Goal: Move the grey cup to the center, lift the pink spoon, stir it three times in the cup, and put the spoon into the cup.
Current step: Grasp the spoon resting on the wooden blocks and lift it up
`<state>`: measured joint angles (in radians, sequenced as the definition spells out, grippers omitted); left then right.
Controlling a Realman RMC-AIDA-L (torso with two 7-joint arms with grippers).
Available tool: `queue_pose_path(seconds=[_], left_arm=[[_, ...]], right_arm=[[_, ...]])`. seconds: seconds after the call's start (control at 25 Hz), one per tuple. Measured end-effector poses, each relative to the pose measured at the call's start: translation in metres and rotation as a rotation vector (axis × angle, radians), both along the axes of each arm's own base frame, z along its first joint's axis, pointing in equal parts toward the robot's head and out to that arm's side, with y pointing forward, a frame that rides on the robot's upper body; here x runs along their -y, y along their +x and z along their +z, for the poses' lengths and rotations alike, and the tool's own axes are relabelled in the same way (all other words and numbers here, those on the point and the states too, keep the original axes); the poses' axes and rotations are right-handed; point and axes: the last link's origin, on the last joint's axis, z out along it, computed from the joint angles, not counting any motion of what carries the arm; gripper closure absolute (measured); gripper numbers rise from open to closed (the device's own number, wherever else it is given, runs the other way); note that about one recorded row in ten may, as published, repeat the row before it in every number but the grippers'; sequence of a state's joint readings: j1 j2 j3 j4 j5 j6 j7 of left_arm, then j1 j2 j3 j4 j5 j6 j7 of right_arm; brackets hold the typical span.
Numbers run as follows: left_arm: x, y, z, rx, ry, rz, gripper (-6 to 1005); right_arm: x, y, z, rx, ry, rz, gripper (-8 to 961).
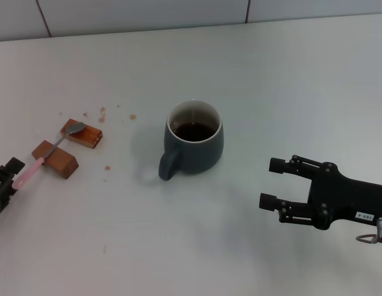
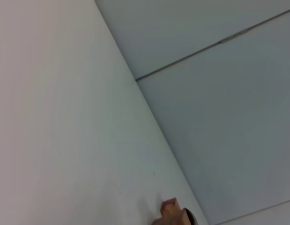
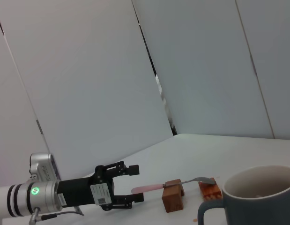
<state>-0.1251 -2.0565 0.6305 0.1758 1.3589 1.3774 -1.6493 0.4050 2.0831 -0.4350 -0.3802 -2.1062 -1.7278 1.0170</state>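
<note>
The grey cup [image 1: 194, 139], with dark liquid inside, stands mid-table with its handle toward the front left; its rim shows in the right wrist view [image 3: 257, 194]. The pink spoon [image 1: 52, 148] lies across two wooden blocks at the left, bowl on the far block and pink handle pointing to the table's left edge; it also shows in the right wrist view [image 3: 156, 187]. My left gripper [image 1: 7, 180] is open at the left edge, with the handle tip just at its fingers [image 3: 133, 168]. My right gripper [image 1: 269, 183] is open and empty, to the right of the cup and nearer the front.
Two brown wooden blocks [image 1: 56, 160] [image 1: 86, 134] hold the spoon up off the white table; one shows in the left wrist view [image 2: 170, 206]. Small brown crumbs [image 1: 103, 114] lie near the blocks. A tiled wall [image 1: 178, 12] runs behind the table.
</note>
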Motion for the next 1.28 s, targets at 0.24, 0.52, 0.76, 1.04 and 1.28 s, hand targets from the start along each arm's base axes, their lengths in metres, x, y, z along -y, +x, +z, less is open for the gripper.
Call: queue_pose_path(seconds=[0.24, 0.52, 0.76, 1.04, 1.28], left_arm=[[-0.003, 0.003, -0.003, 0.011, -0.014, -0.007, 234], [-0.008, 0.006, -0.005, 0.032, -0.031, -0.014, 236], [-0.013, 0.01, -0.007, 0.042, -0.047, -0.027, 239], [-0.016, 0.013, -0.008, 0.049, -0.05, -0.033, 241], [-0.017, 0.014, -0.011, 0.056, -0.055, -0.035, 244]], right_arm=[[0.0, 0.0, 0.0, -0.002, -0.001, -0.002, 119], [-0.001, 0.0, 0.0, -0.003, -0.005, -0.008, 119], [0.0, 0.0, 0.0, 0.0, -0.013, -0.005, 120], [0.0, 0.0, 0.0, 0.001, -0.013, -0.006, 119], [0.0, -0.001, -0.001, 0.001, -0.022, -0.009, 119]])
